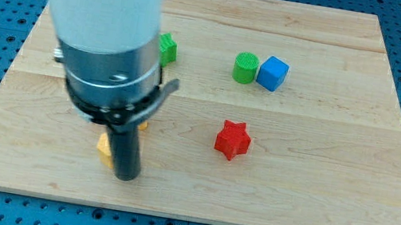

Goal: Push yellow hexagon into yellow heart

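Note:
My tip (126, 177) rests on the wooden board (296, 168) at the view's lower left. A yellow block (104, 148) touches the rod's left side; the rod hides most of it, so I cannot tell its shape. Another sliver of yellow (143, 126) shows just right of the rod, under the arm's grey collar; its shape is hidden too. I cannot tell which is the hexagon and which the heart.
A green block (167, 48) peeks out right of the arm near the view's top. A green cylinder (245, 67) and a blue cube (273, 73) sit side by side at upper middle. A red star (232, 139) lies at centre right.

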Controlling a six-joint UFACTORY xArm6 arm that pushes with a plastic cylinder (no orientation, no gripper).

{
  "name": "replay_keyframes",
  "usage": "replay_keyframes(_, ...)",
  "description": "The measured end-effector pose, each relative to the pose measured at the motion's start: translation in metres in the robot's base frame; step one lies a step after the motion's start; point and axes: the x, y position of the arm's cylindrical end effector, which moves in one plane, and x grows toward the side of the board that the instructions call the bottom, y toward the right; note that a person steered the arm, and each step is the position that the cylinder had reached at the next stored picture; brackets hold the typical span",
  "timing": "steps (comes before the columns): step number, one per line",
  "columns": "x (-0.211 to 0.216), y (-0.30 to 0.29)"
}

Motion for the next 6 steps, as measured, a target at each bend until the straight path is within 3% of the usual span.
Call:
replay_keyframes(2, -0.027, -0.028)
replay_keyframes(5, -0.029, -0.154)
replay_keyframes(6, -0.058, -0.157)
